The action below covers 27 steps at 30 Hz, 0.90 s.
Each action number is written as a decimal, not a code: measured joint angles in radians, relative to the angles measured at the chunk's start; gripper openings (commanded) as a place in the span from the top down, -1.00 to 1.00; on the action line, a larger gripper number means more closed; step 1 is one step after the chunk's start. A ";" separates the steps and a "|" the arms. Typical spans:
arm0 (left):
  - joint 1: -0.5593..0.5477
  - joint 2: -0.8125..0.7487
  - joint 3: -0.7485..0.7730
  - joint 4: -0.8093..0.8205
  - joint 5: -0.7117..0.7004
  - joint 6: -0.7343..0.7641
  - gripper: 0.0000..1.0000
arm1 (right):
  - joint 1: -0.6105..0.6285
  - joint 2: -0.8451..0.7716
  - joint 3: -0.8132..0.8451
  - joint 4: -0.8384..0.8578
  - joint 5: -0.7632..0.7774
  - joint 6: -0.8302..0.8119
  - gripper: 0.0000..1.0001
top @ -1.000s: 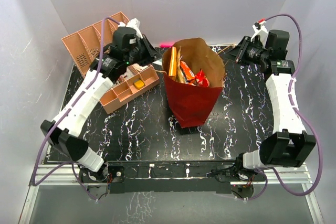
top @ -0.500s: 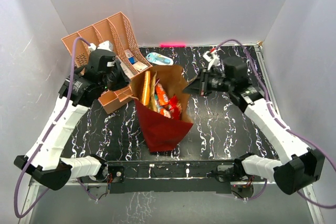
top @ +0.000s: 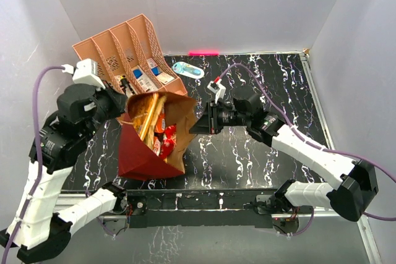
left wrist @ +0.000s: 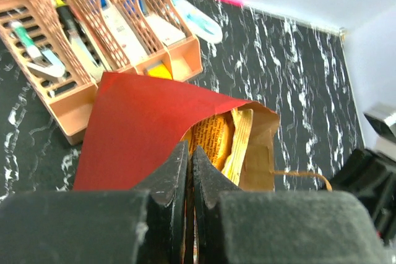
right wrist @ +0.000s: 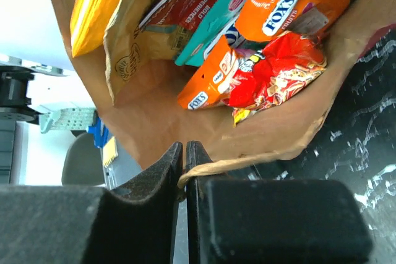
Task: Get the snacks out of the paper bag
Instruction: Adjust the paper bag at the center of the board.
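Observation:
The dark-red paper bag (top: 139, 156) stands tilted at the left front of the table, its brown mouth facing up and right. Snacks (top: 159, 134) fill it: gold, orange and red packets. My left gripper (top: 127, 104) is shut on the bag's left rim; in the left wrist view its jaws (left wrist: 189, 153) pinch the red wall (left wrist: 142, 122) beside a gold packet (left wrist: 213, 137). My right gripper (top: 197, 127) is shut on the tan cord handle (right wrist: 247, 164) at the bag's right rim. The right wrist view shows an orange packet (right wrist: 291, 4), a red packet (right wrist: 278, 75), a teal one (right wrist: 216, 23) and a yellow one (right wrist: 96, 4) inside.
A peach slotted organizer (top: 124, 44) with small boxes stands at the back left, touching or just behind the bag; it also shows in the left wrist view (left wrist: 80, 41). A light-blue oval object (top: 187, 70) lies behind the bag. White walls enclose the black marbled table (top: 266, 85).
The bag has moved left and toward the near edge and tilted more. Both arms moved left with it, still holding its rim and handle.

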State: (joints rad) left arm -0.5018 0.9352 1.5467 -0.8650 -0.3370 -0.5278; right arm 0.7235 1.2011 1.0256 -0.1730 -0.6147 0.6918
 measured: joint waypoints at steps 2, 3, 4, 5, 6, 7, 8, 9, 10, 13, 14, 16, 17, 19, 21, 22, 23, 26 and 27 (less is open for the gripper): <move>0.000 -0.041 -0.088 0.035 0.054 0.005 1.00 | 0.001 -0.005 -0.049 -0.007 0.002 0.002 0.76; 0.000 -0.050 -0.121 0.061 0.080 0.006 1.00 | 0.002 -0.008 -0.065 -0.014 0.003 0.001 0.76; 0.000 -0.061 -0.159 0.097 0.117 0.010 1.00 | 0.002 -0.013 -0.082 -0.027 0.003 -0.003 0.75; 0.000 -0.068 -0.193 0.132 0.151 0.011 1.00 | 0.002 -0.021 -0.094 -0.042 0.002 -0.006 0.72; 0.000 -0.072 -0.223 0.165 0.195 0.012 1.00 | 0.003 -0.033 -0.107 -0.055 0.003 -0.011 0.70; 0.000 -0.077 -0.251 0.190 0.224 0.013 1.00 | 0.003 -0.047 -0.117 -0.069 0.004 -0.017 0.66; 0.001 -0.082 -0.273 0.207 0.248 0.010 1.00 | 0.003 -0.061 -0.125 -0.084 0.006 -0.025 0.61; 0.001 -0.087 -0.294 0.232 0.270 0.007 1.00 | 0.003 -0.073 -0.129 -0.099 0.008 -0.032 0.57; 0.001 -0.093 -0.309 0.256 0.289 0.003 1.00 | 0.003 -0.089 -0.134 -0.114 0.018 -0.042 0.51; 0.001 -0.108 -0.333 0.312 0.321 -0.009 1.00 | 0.006 -0.121 -0.131 -0.181 0.071 -0.089 0.23; 0.001 -0.109 -0.334 0.320 0.327 -0.012 1.00 | 0.008 -0.126 -0.124 -0.217 0.104 -0.110 0.13; 0.001 -0.105 -0.334 0.338 0.340 -0.014 1.00 | 0.010 -0.127 -0.099 -0.290 0.182 -0.150 -0.07; 0.001 -0.100 -0.334 0.343 0.345 -0.014 1.00 | 0.010 -0.127 -0.082 -0.329 0.229 -0.172 -0.21; 0.001 -0.088 -0.334 0.351 0.362 -0.014 1.00 | 0.010 -0.131 -0.041 -0.406 0.334 -0.219 -0.43; 0.001 -0.076 -0.333 0.369 0.385 -0.015 1.00 | 0.010 -0.144 -0.002 -0.461 0.441 -0.266 -0.61; 0.001 -0.073 -0.333 0.378 0.394 -0.015 1.00 | 0.009 -0.152 0.016 -0.481 0.482 -0.290 -0.67; 0.001 -0.072 -0.333 0.386 0.402 -0.014 1.00 | 0.009 -0.163 0.041 -0.500 0.531 -0.322 -0.71; 0.001 -0.072 -0.333 0.394 0.413 -0.011 1.00 | 0.008 -0.184 0.115 -0.519 0.628 -0.422 -0.73; 0.001 -0.072 -0.333 0.393 0.416 -0.008 1.00 | 0.008 -0.185 0.142 -0.513 0.642 -0.462 -0.73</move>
State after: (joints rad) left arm -0.5011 0.8631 1.2137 -0.4717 0.0788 -0.5354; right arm 0.7311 1.0161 1.1675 -0.6861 0.0277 0.2298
